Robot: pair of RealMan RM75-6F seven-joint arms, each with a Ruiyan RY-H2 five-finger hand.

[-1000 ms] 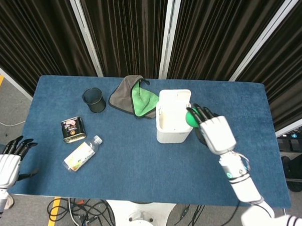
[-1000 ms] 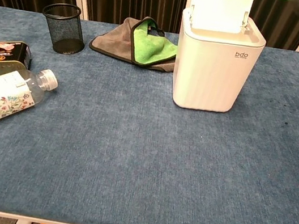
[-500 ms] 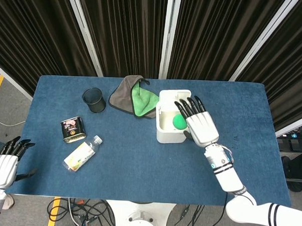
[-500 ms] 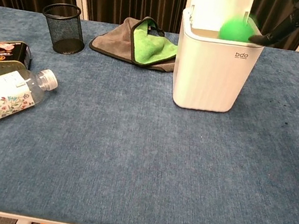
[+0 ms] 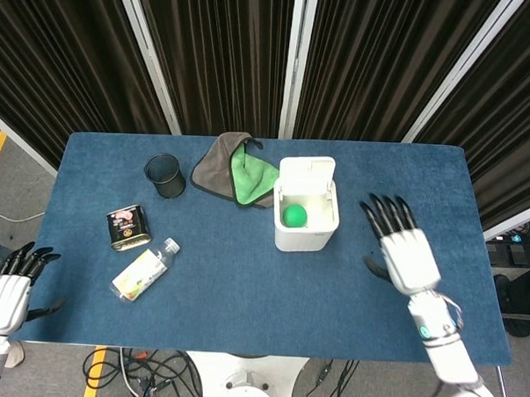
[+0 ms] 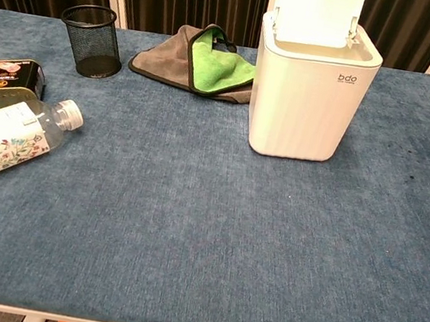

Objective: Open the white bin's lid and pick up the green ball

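The white bin (image 5: 304,231) (image 6: 310,102) stands mid-table with its lid (image 5: 307,170) (image 6: 315,8) tipped up at the back. The green ball (image 5: 294,216) lies inside the bin; the chest view hides it behind the bin wall. My right hand (image 5: 405,249) hovers to the right of the bin, fingers spread, holding nothing. My left hand (image 5: 9,286) hangs off the table's front left corner, fingers extended and empty. Only a blurred tip of the right hand shows in the chest view.
A grey and green cloth (image 5: 234,171) (image 6: 204,63) lies left of the bin at the back. A black mesh cup (image 5: 166,175) (image 6: 91,40), a dark tin (image 5: 127,227) (image 6: 1,80) and a lying plastic bottle (image 5: 145,269) (image 6: 5,142) sit on the table's left side.
The right hand let go of the green ball over the bin; the ball dropped inside. The hand then drew back to the right and opened out.
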